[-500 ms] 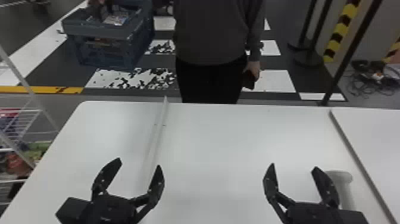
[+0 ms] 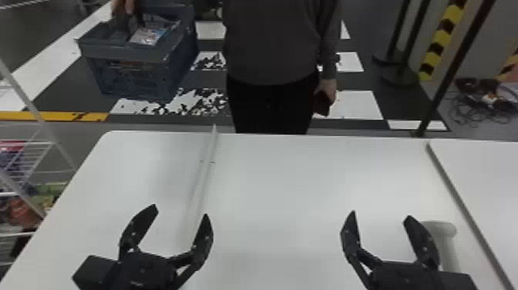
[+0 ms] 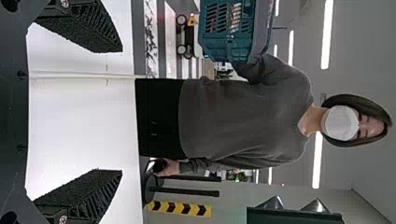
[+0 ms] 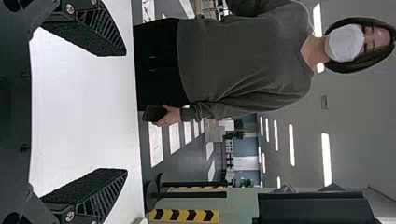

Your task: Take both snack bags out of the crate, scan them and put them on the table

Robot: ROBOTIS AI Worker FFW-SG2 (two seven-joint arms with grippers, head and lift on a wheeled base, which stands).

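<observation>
"Two items, black: left gripper (image 2: 181, 213), right gripper (image 2: 380, 216). Jaws spread, nothing between, above the near part of the table (image 2: 289, 173)."

"And the crate (image 2: 131, 83)?"

"One, blue-grey, hung from a person's hand (image 2: 125, 7) beyond the far edge. One packet (image 2: 148, 35) at its open top, likely a snack bag; second, cannot tell."

"Best handling, you'd say?"

"Waiting step, I judge. Jaws wide, wrists well aside until the crate is set down; then one light pinch per bag, high on the seal."

"Surface and room, from where we stand?"

"Table: white, smooth, one pale strip (image 2: 206, 169) running near to far. Room: one wire rack (image 2: 23, 166), left; one striped post (image 2: 439, 42), right."
</observation>
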